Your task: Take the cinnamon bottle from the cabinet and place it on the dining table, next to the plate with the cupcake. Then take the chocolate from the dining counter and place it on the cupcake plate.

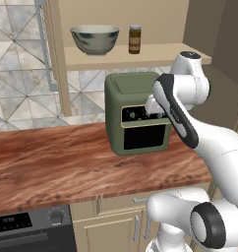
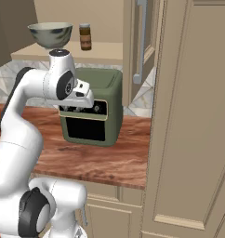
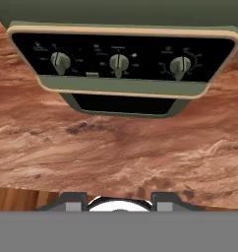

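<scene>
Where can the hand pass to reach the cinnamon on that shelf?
Shelf right of the cinnamon is bare to its end. Left is tighter: the bowl stands close, with a small gap. Below, the oven rises near the shelf board.

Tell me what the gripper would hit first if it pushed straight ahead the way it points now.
Probably the wood counter in front of the green toaster oven. The hand view looks down at bare wood grain just short of the oven's knob panel, so the gripper would likely meet the countertop first, though depth is hard to judge.
</scene>
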